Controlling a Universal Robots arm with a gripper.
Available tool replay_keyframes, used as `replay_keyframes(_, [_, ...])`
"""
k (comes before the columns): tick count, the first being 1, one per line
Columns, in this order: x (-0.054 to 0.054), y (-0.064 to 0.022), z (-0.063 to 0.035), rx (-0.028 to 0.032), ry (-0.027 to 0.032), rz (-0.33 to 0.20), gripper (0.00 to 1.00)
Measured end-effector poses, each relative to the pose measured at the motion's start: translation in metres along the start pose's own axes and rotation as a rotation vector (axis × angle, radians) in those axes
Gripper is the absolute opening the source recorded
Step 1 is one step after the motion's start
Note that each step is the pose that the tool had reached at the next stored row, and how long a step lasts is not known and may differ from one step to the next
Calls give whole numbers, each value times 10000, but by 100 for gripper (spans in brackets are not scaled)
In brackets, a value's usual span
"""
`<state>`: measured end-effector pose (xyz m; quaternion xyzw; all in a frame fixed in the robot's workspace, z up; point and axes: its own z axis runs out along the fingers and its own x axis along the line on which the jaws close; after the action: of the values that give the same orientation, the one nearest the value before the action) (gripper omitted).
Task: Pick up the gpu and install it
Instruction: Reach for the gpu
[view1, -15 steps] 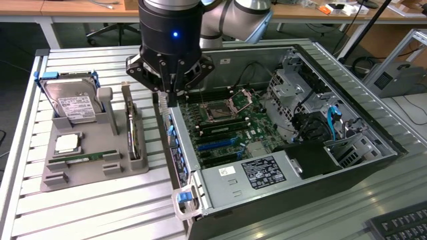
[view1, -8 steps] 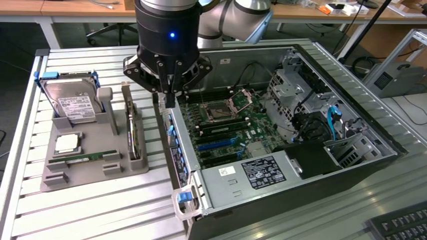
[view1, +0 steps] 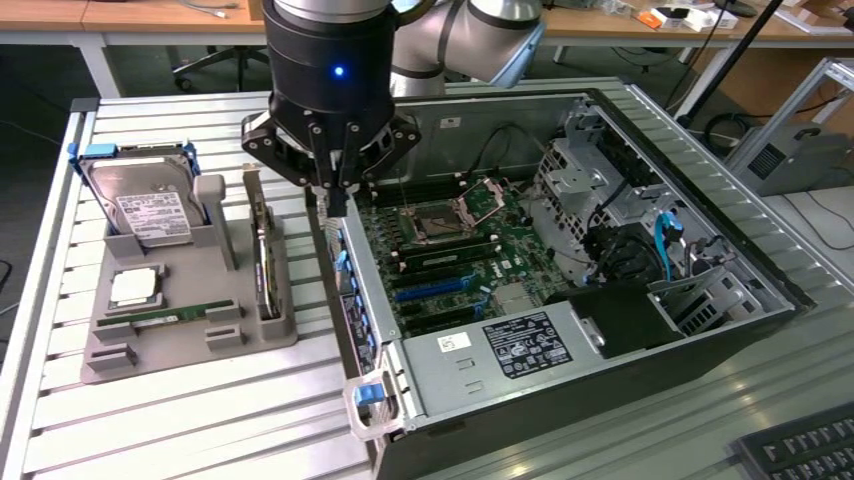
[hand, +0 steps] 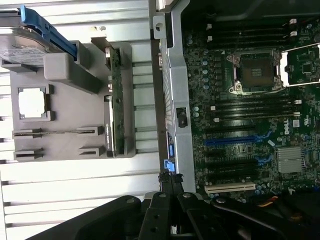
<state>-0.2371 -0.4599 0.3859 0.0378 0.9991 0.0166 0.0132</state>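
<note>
My fingers (view1: 336, 198) are clenched empty above the case's (view1: 380, 330) wall; beside the case, the gpu (view1: 267, 265) stands edge-on in its holder (view1: 174, 335), top edge offered for grasping.

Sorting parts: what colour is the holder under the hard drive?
Grey; the holder shows best in the exterior view.

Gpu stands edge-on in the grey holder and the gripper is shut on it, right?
No. The gpu stands edge-on in the grey holder, but the gripper is shut on nothing, apart from it over the computer case edge, as the exterior view shows.
</note>
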Motion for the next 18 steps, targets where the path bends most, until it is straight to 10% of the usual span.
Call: replay_keyframes(18, [99,-32,1,4,-1,0,11])
